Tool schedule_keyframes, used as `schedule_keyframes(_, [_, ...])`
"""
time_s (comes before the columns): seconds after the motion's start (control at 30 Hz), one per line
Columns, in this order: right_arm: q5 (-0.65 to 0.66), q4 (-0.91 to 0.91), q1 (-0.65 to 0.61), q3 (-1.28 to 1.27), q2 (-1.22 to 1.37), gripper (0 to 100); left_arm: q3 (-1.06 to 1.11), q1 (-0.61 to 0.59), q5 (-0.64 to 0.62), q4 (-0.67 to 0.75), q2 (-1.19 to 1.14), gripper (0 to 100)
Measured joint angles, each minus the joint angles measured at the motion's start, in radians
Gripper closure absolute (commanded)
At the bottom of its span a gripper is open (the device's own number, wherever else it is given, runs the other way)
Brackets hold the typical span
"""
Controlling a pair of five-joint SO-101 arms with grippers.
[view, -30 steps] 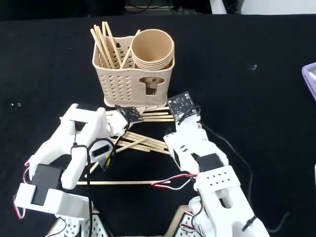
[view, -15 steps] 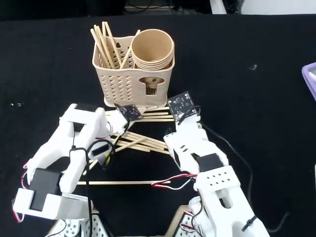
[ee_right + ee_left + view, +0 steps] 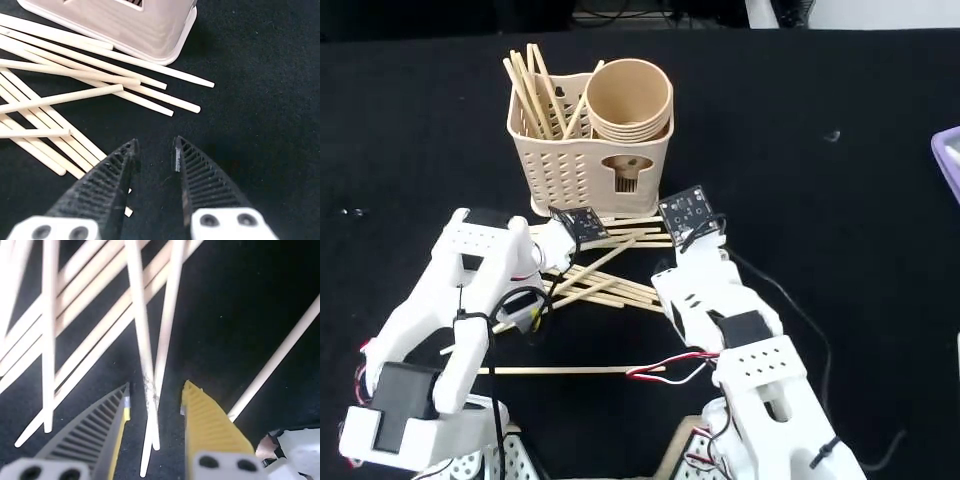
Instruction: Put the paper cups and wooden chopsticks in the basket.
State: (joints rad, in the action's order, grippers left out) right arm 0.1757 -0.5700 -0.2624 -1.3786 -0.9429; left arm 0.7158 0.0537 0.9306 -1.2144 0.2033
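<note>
The beige basket [image 3: 570,170] stands at the back, holding a stack of paper cups [image 3: 628,95] and several wooden chopsticks [image 3: 535,85]. More chopsticks [image 3: 615,290] lie crossed on the black table in front of it, and one lies apart [image 3: 560,370] nearer the arms. My left gripper [image 3: 156,390] is open low over the pile, with two chopsticks [image 3: 150,365] running between its yellow fingers. My right gripper [image 3: 155,145] is open over bare cloth, holding nothing, close to the basket's base [image 3: 150,35] and beside the loose chopsticks [image 3: 75,97].
A purple container [image 3: 948,160] pokes in at the right edge. Both arms [image 3: 720,310] crowd the front middle of the table. The black cloth is open on either side of the basket.
The left arm has shifted and its gripper has risen slightly. A chopstick at its gripper has swung to point toward the basket's base. The right arm is unmoved.
</note>
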Motion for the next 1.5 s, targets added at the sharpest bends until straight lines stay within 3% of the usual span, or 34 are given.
schedule_keyframes(0.5, [0.0, 0.0, 0.0, 0.0, 0.0, 88.1, 0.087, 0.0, 0.0, 0.114, 0.0, 83])
schedule_keyframes(0.63, [0.0, 0.0, 0.0, 0.0, 0.0, 88.1, 0.087, 0.0, 0.0, 0.114, 0.0, 98])
schedule_keyframes(0.73, [0.0, 0.0, 0.0, 0.0, 0.0, 88.1, 0.087, 0.0, 0.0, 0.101, 0.012, 96])
schedule_keyframes(1.07, [0.0, 0.0, 0.0, 0.0, 0.0, 88.1, 0.087, 0.0, 0.0, 0.005, 0.015, 97])
schedule_keyframes(1.23, [0.0, 0.0, 0.0, 0.0, 0.0, 88.1, 0.038, -0.003, 0.0, -0.123, 0.046, 97])
schedule_keyframes(1.5, [-0.003, 0.0, 0.055, 0.0, 0.0, 88.5, -0.012, -0.138, 0.115, -0.318, 0.296, 97])
